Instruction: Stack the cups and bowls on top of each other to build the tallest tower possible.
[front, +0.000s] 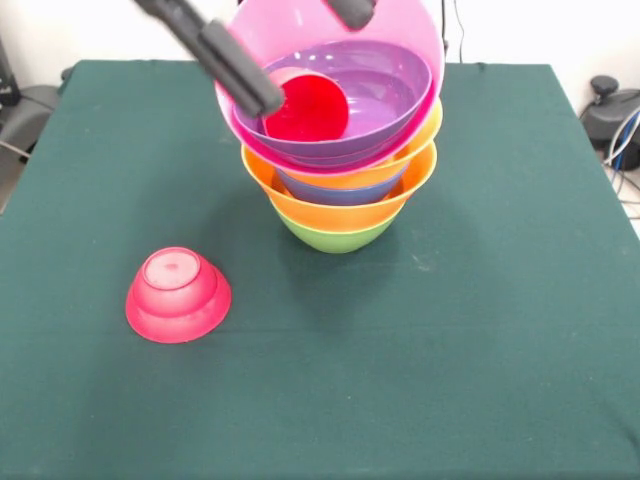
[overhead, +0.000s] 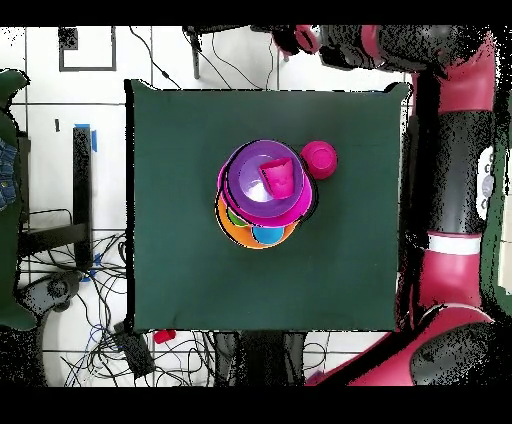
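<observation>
The tower (front: 340, 215) stands at the table's middle with the green bowl (front: 338, 238) as base. Above it come an orange bowl (front: 300, 205), the blue bowl (front: 345, 190) and the second orange bowl (front: 415, 140). The tilted pink bowl (front: 300, 30) holds the purple bowl (front: 385, 95). The red cup (front: 308, 108) lies on its side inside the purple bowl, and also shows in the overhead view (overhead: 278, 178). My gripper (front: 308, 55) is open over the pink bowl, one finger (front: 235, 65) by the cup's rim. The green and light blue cups are hidden in the front view but show in the overhead view.
The small red bowl (front: 178, 295) sits upside down on the green tablecloth (front: 480, 350), apart from the tower; in the overhead view it (overhead: 319, 159) lies right beside the pile (overhead: 262, 195). The robot's red arm (overhead: 455, 170) runs along the table's right side.
</observation>
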